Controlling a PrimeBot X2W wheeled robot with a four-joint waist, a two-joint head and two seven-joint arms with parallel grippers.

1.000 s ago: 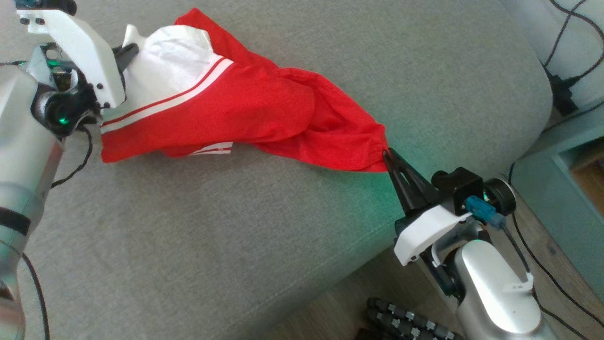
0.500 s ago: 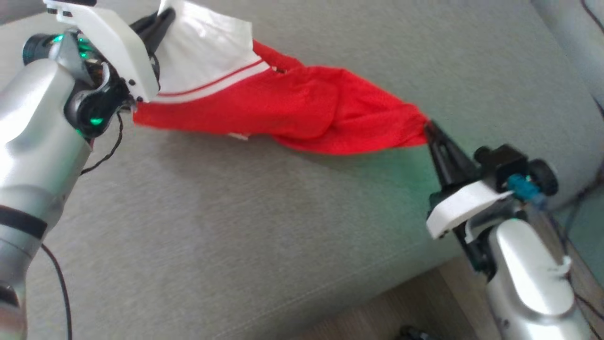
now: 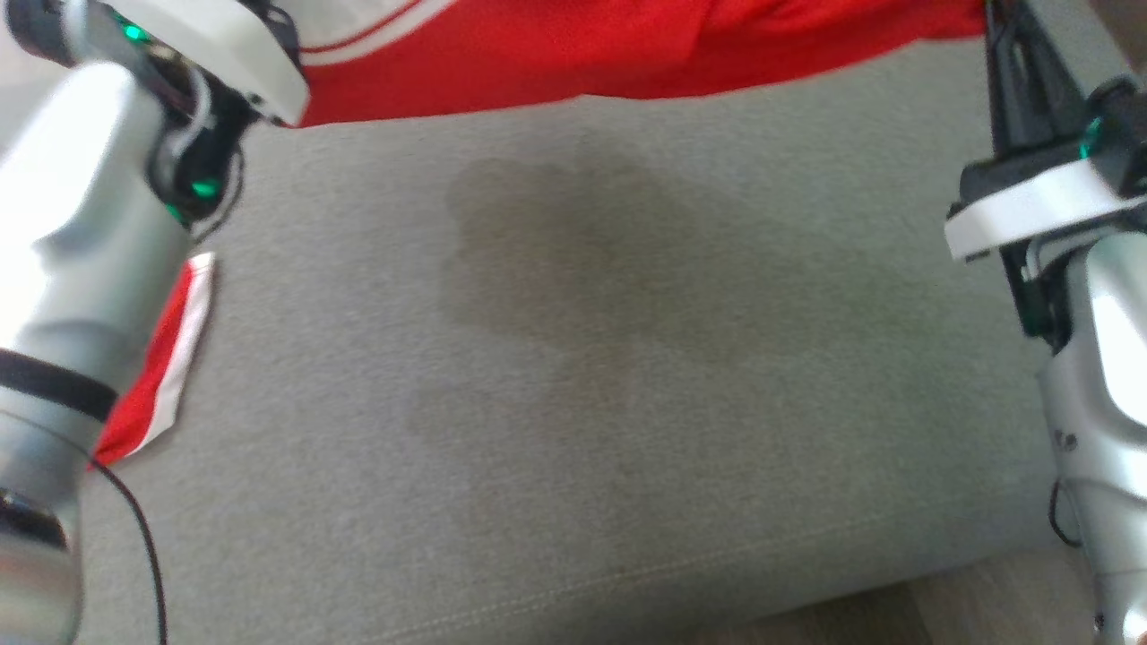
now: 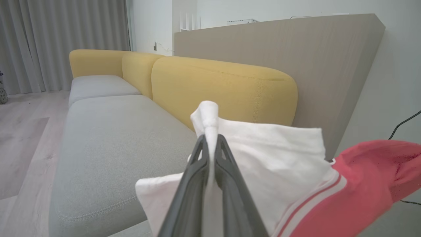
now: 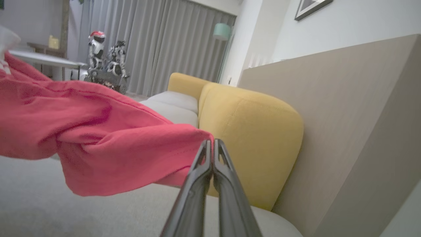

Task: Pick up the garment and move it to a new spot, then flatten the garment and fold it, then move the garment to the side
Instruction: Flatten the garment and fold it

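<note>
The garment [image 3: 627,45] is a red shirt with a white part and white stripes. It hangs stretched between my two grippers above the grey sofa seat [image 3: 582,376], along the top edge of the head view. My left gripper [image 4: 210,140] is shut on the white part [image 4: 263,158]. My right gripper [image 5: 212,144] is shut on a red corner of the garment [image 5: 98,141]. The right gripper's dark fingers [image 3: 1017,72] rise at the top right of the head view. A separate red and white piece of clothing lies on the seat beside my left forearm.
Behind the seat stand the yellow sofa backrest [image 4: 223,89] and a beige panel [image 4: 329,59]. The garment's shadow [image 3: 573,251] falls on the cushion. Wood floor [image 3: 896,618] runs past the seat's front edge. A black cable [image 3: 143,537] hangs by my left arm. Small robot figures [image 5: 105,62] stand across the room.
Both grippers have raised the garment off the cushion and drawn it wider apart. The head view has shifted as well, so the garment now sits at its top edge.
</note>
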